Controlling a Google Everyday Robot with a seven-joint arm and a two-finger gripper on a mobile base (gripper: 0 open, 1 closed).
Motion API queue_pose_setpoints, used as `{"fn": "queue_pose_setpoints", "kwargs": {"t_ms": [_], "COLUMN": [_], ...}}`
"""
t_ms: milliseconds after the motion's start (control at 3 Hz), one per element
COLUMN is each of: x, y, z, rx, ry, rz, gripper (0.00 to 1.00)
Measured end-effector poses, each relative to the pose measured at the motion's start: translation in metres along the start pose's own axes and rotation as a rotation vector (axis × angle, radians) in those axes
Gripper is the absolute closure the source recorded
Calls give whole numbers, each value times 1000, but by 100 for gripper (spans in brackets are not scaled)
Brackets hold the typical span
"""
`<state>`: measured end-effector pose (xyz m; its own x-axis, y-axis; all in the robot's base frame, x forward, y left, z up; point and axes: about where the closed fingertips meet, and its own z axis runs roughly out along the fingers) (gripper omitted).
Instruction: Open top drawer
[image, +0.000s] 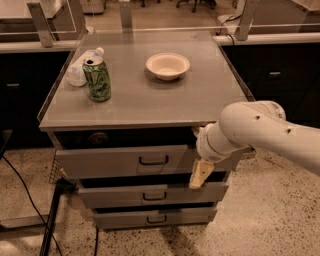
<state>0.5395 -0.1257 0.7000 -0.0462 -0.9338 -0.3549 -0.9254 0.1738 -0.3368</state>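
Observation:
The top drawer (110, 161) is the tallest grey front panel, just under the cabinet top, with a small dark bar handle (153, 160) at its centre. A dark gap shows above its front. My gripper (198, 153) is in front of the right part of this drawer, to the right of the handle and not touching it. Its cream fingers (200, 175) are spread apart one above the other, open and empty. The white arm comes in from the right and hides part of the drawer's right side.
Two narrower grey drawers (150, 195) sit below. On the cabinet top (150, 95) stand a green can (97, 79), a crumpled plastic bottle (80, 67) and a white bowl (167, 65). Dark cabinets stand on both sides. A cable and a black stand leg (52, 220) lie at the left on the floor.

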Motion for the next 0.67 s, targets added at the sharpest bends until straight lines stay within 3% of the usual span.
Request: {"fn": "queue_pose_setpoints", "kwargs": {"t_ms": [333,667], "x": [7,7], "y": [-11,-9], "z": [18,18], "rx": [-48,-50], "ry": [26,27], "rz": [29,30], "gripper": [0,0]}}
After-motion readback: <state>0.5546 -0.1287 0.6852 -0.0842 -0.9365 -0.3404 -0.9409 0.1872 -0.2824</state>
